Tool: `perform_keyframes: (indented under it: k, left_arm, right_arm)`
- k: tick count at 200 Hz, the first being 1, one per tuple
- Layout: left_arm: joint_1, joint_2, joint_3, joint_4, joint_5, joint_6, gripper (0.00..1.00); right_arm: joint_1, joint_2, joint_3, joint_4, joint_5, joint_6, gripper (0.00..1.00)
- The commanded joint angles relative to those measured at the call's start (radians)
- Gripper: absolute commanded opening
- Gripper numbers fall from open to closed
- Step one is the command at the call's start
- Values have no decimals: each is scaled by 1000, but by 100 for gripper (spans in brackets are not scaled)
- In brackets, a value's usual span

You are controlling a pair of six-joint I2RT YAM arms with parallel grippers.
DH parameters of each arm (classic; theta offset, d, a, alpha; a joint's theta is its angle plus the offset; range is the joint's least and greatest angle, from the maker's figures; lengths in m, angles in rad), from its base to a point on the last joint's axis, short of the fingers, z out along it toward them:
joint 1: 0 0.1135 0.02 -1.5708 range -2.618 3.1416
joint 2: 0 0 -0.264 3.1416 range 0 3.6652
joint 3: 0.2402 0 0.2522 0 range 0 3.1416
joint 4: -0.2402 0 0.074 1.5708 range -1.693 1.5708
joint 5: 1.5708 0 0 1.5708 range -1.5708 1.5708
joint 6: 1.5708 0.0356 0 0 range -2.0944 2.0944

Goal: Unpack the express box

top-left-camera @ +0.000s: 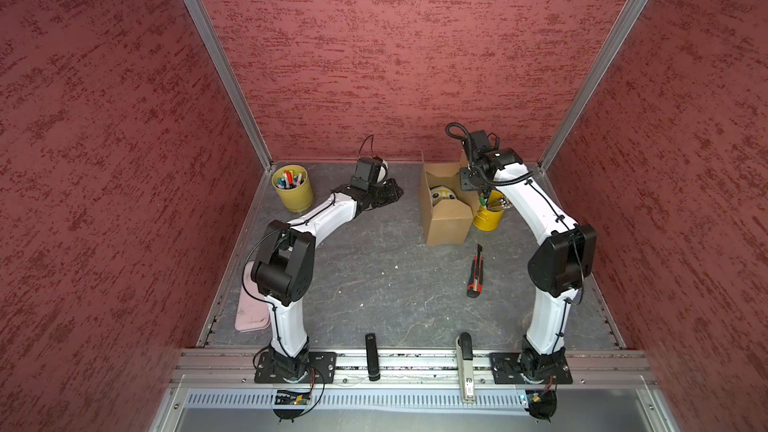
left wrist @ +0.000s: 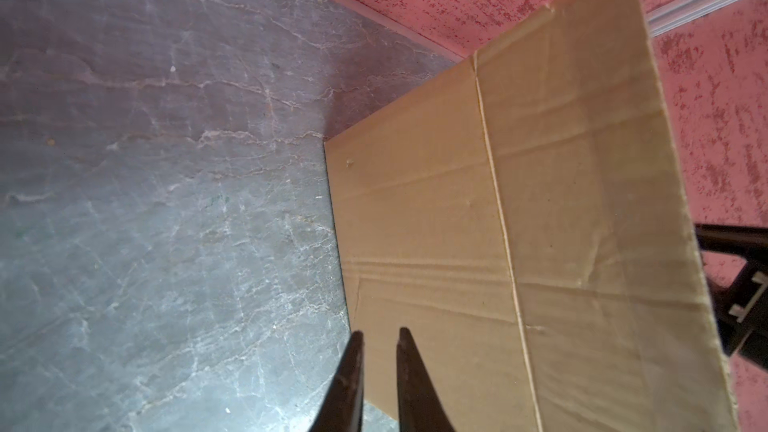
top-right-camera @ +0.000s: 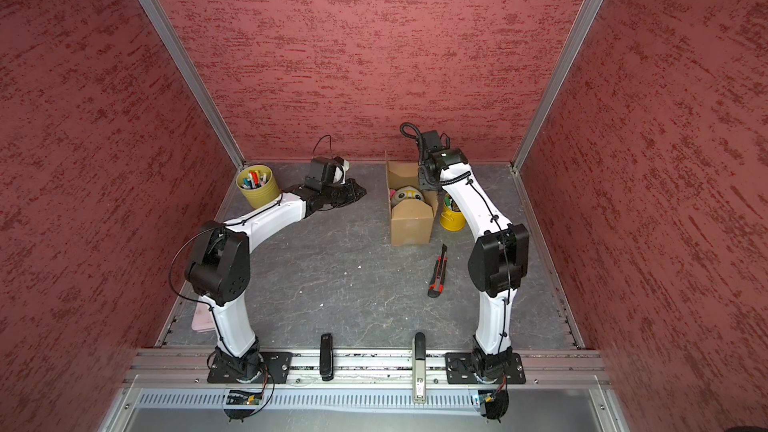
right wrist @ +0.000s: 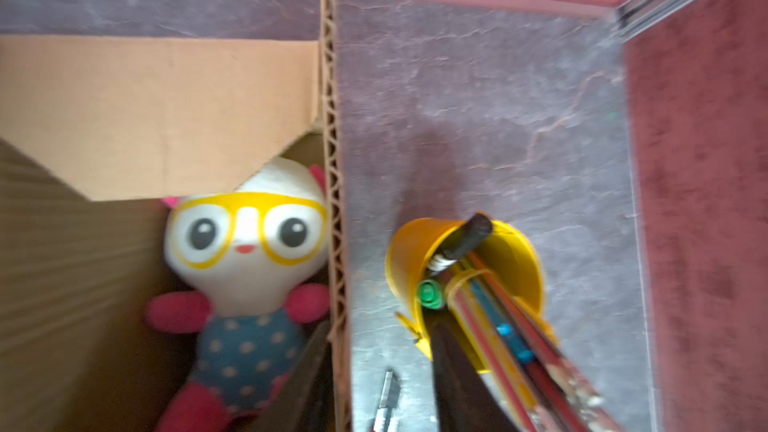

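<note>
The express box (top-left-camera: pixel 446 222) (top-right-camera: pixel 411 222) stands open at the back of the table, flaps up, with a white plush toy (top-left-camera: pixel 441 196) (right wrist: pixel 245 243) in yellow glasses lying inside. My right gripper (top-left-camera: pixel 480 195) (right wrist: pixel 380 326) hangs over its right wall, open. One finger (right wrist: pixel 316 367) is inside against the corrugated edge (right wrist: pixel 332 160), the other finger (right wrist: pixel 457 376) is outside by the cup. My left gripper (top-left-camera: pixel 392 192) (left wrist: pixel 380 334) hangs above the table left of the box side (left wrist: pixel 457 222), with a narrow gap and nothing between its fingers.
A yellow cup (top-left-camera: pixel 488 218) (right wrist: pixel 415 251) of pens stands against the box's right side. Another yellow pen cup (top-left-camera: pixel 293 189) is at the back left. A red-black utility knife (top-left-camera: pixel 476 272) lies in front of the box. Two staplers (top-left-camera: pixel 372 357) sit on the front rail.
</note>
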State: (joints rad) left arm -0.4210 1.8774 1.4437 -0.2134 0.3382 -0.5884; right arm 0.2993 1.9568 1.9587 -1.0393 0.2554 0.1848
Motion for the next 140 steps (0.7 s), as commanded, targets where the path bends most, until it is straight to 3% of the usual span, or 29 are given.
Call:
perform_keyframes:
  k: [1,29,64,95,140]
  left_arm:
    - [-2,-85,-4,-12,-20,19,25]
    - [2,-154,-27,-42,-27,34,33]
    - [2,-245,-54,-86,-27,46,51]
    - [-4,-327,-84,-120,-24,57,69]
    - [-53,-449,-141,-212,-45,86,81]
  right_arm:
    - [-5,-33,1,34,-129,13,27]
    - [-5,-62,-39,68,-216,44,14]
    - [15,-117,-99,106,-280,88,8]
    - [57,-157,-135,110,-277,128,4]
    - [186,-218,-205,120,-220,213,3]
